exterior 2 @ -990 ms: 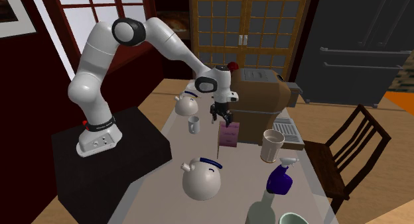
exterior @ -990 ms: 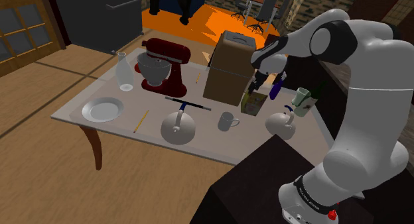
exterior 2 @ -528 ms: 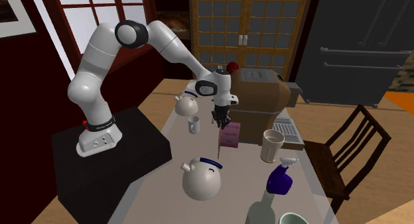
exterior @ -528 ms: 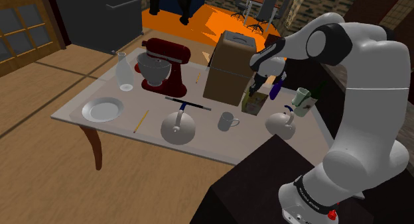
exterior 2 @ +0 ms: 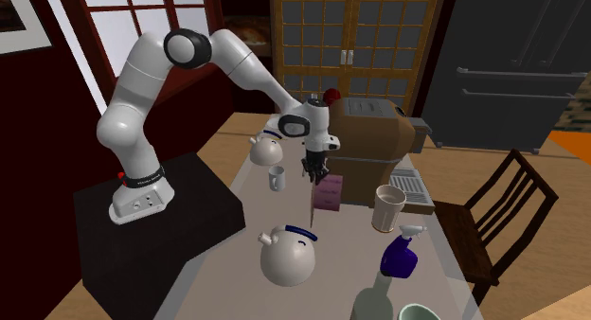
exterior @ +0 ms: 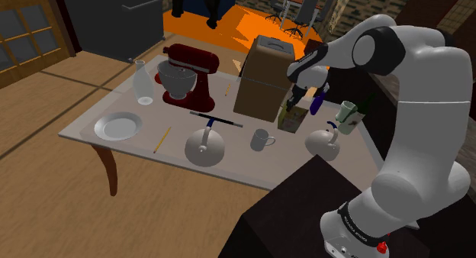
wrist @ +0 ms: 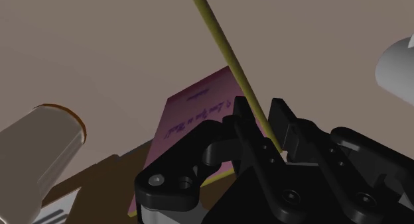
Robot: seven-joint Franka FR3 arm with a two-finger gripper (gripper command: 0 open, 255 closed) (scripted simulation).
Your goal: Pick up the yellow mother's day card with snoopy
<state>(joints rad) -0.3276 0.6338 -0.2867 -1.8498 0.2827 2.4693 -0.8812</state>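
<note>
Card: the yellow card (exterior: 289,119) stands upright about mid-table, just in front of the brown box (exterior: 262,79), on the box's stand-facing side.
Jaws: closed on the card's top edge, both fingers (wrist: 244,126) pinching it. Honestly can't tell if its bottom edge is off the table (exterior: 233,163).
Crowding it: the pink panel right behind is its own inside, and a white mug (exterior: 261,140) and a white teapot (exterior: 324,142) are near.
Further off: beige cup (exterior 2: 388,207), blue spray bottle (exterior 2: 401,257), and a red mixer (exterior: 187,73) toward the far end.
Wrist view: the card's cover is edge-on, just a thin yellow line, with writing on the pink inside.
Shoulder view: shows the card's yellowish face and hides its pink inside.
</note>
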